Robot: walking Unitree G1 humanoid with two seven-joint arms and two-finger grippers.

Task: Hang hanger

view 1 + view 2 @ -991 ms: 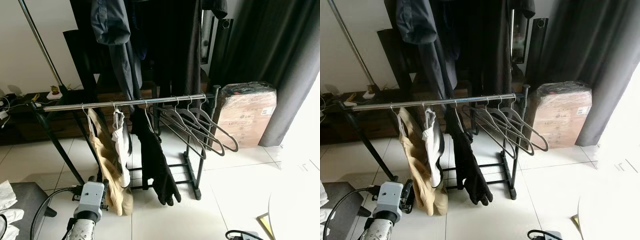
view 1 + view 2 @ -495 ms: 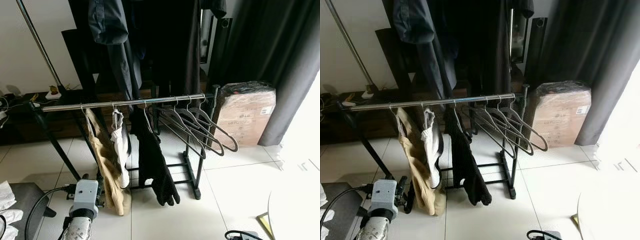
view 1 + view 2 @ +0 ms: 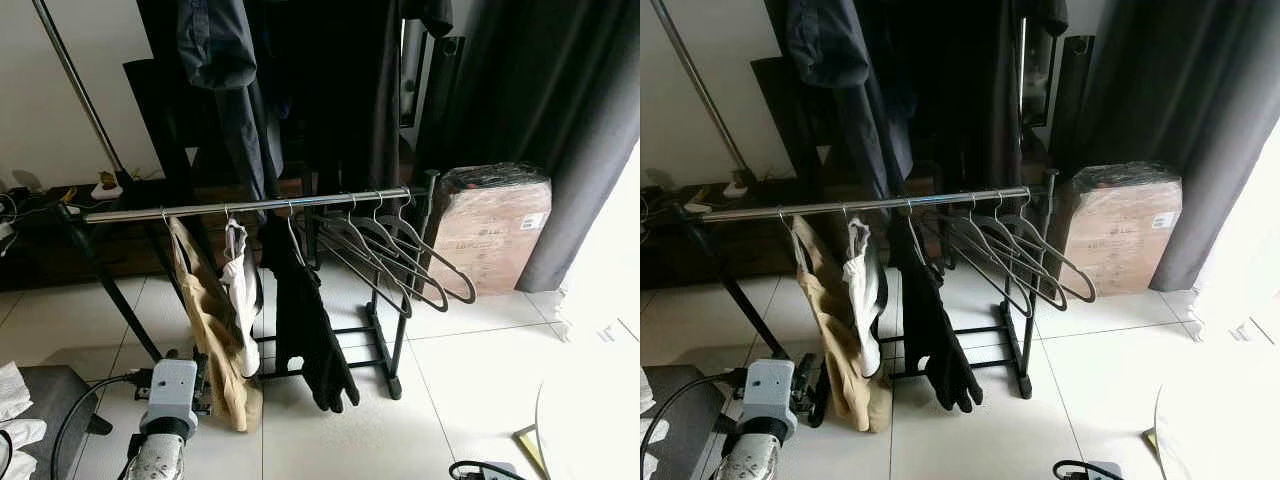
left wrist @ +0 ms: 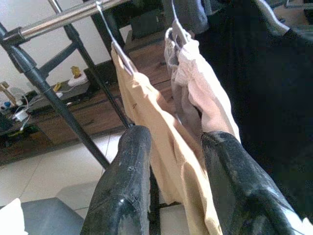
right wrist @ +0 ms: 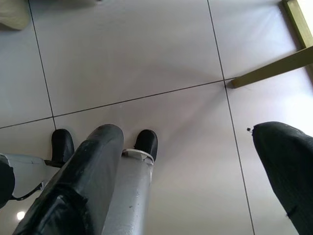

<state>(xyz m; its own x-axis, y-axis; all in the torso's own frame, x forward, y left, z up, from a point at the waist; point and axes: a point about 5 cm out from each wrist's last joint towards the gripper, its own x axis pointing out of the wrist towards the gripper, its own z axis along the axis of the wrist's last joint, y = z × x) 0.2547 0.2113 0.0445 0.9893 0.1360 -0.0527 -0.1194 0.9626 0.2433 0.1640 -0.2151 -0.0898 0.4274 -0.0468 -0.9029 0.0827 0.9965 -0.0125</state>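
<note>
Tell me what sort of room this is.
Probably a bedroom or laundry corner of a home. A clothes rail holds garments and empty hangers, dark curtains hang at the right, and the floor is white tile.

On the front side of the cardboard box [image 3: 492, 232], an "LG" mark is printed faintly. A white label near its upper right corner cannot be read.

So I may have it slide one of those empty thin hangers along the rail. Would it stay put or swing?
Probably swing: each empty thin dark hanger hangs from the silver metal rail by one slim hook. They look light and stiff, and they overlap closely, so one may snag its neighbours.
</note>
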